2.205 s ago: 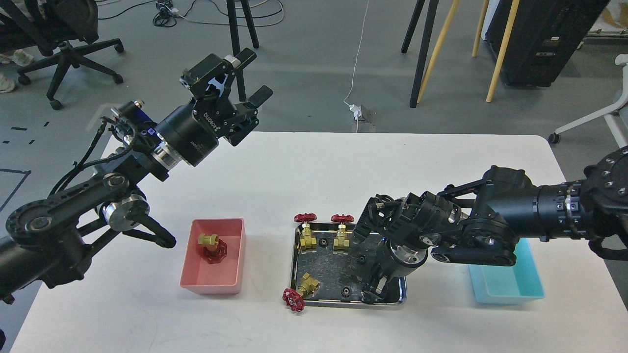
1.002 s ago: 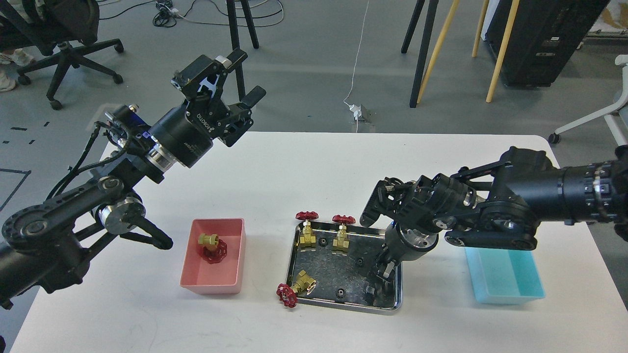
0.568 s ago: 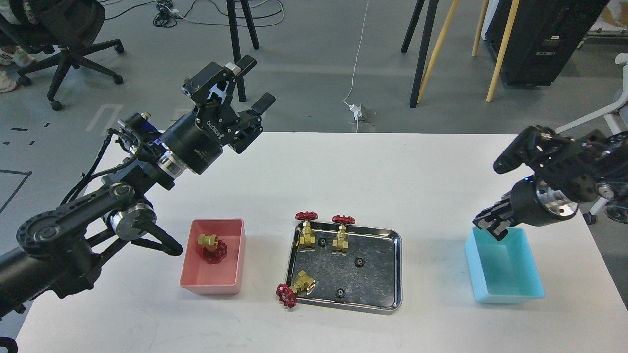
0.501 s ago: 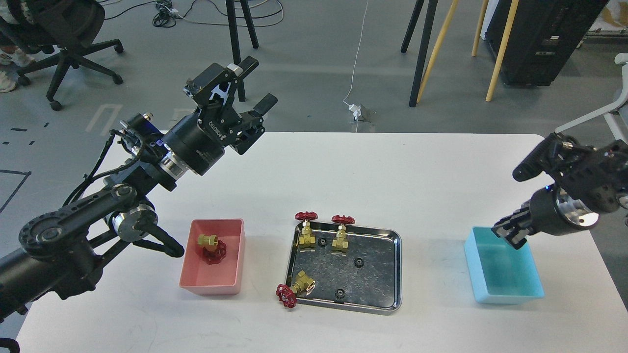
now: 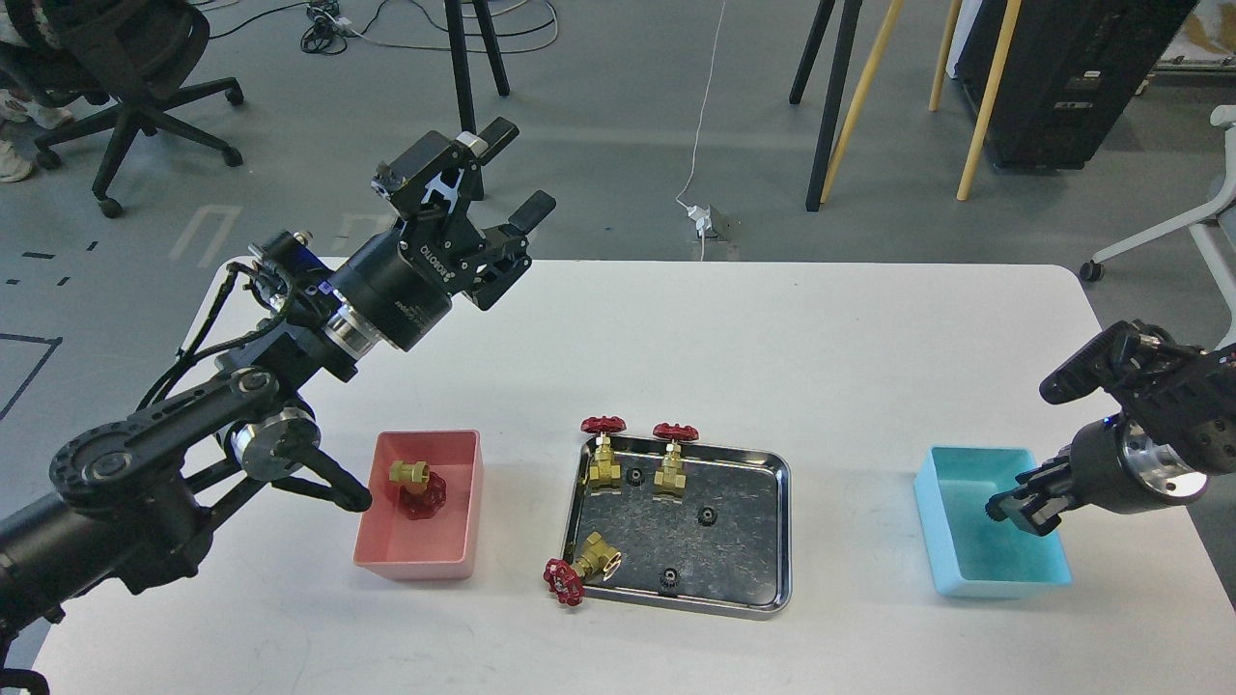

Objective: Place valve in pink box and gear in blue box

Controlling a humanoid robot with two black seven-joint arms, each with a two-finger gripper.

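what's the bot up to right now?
Sorting parts off the steel tray. One valve already lies in the pink box; three more valves and a few black gears sit on the tray. The right gripper is over the blue box, fingers pinched together, likely delivering a gear, though none is visible in it. The left gripper hangs open, raised above the table's far left side, holding nothing.

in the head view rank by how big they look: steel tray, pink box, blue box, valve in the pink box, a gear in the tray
1. steel tray
2. pink box and blue box: look alike, not ranked
3. valve
4. gear, smallest by far
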